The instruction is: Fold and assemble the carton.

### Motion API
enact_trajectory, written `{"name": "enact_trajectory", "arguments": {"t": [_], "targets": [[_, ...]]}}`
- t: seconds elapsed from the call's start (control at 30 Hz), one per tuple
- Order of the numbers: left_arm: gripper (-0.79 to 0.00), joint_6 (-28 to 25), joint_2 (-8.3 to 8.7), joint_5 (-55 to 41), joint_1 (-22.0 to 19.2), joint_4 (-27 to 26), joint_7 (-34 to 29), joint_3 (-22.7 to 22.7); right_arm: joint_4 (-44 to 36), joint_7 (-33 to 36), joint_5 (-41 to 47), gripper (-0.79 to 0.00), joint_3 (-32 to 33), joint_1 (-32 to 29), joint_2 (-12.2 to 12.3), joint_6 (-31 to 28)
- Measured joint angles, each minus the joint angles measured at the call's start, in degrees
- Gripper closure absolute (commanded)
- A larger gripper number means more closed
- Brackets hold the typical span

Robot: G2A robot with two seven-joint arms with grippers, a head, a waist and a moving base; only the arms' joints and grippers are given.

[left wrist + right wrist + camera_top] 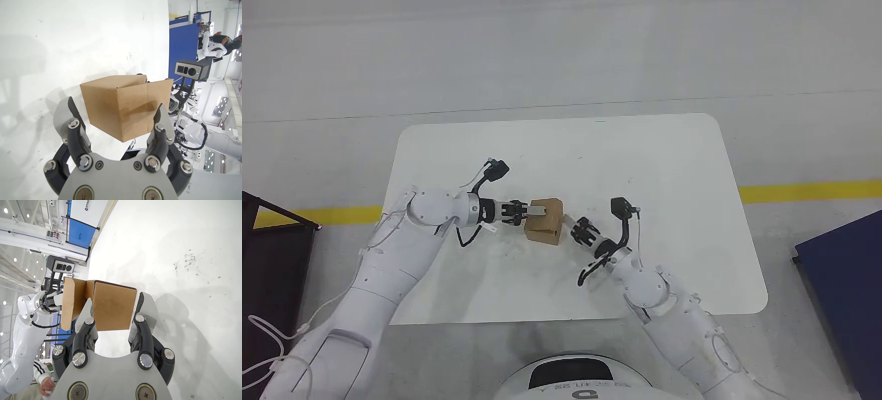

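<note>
Plain brown carton (543, 221); white table (662, 180) with dark scuff marks.

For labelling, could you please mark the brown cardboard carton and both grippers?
brown cardboard carton (544, 220), top view, top face.
left gripper (116, 102), left wrist view, between fingertips.
right gripper (115, 297), right wrist view, between fingertips.

In the top view, a glossy white, rounded left arm (392, 270) is seen at lower left and a matching right arm (682, 310) at lower right. Thin black cables (43, 326) are looped near the wrists. The left gripper (115, 102) and right gripper (115, 297) are built alike: a grey metal plate (117, 180) studded with silver screws (86, 161), black links, and pale fingers (58, 117) faced with black pads (74, 108). A grey box-shaped camera (60, 266) is carried on a black bracket
</note>
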Motion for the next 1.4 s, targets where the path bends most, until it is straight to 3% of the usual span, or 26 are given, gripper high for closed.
{"name": "enact_trajectory", "arguments": {"t": [0.33, 0.63, 0.93, 0.97, 1.4], "targets": [[-0.720, -0.2, 0.02, -0.4, -0.7, 0.9, -0.6, 0.1, -1.7, -0.2, 0.7, -0.431, 0.7, -0.5, 0.1, -2.0], [-0.662, -0.3, -0.06, -1.0, -1.4, 1.6, -1.2, 0.4, -1.6, 0.9, 0.0, -0.422, -0.4, 0.6, 0.0, -0.5], [-0.690, -0.4, -0.15, -1.5, -1.8, 2.2, -1.5, 0.8, -3.5, 0.1, 1.1, -0.379, 1.4, -0.6, 0.3, -1.0], [-0.727, -0.5, -0.16, -1.5, -1.8, 2.3, -1.5, 0.8, -4.0, 0.4, 1.4, -0.376, 1.6, -1.0, 0.4, -1.5], [-0.659, -0.4, -0.41, -1.9, -2.3, 2.3, -1.2, 1.6, -4.5, 3.8, -1.1, -0.391, 0.4, -0.9, 0.6, 0.5]]}}
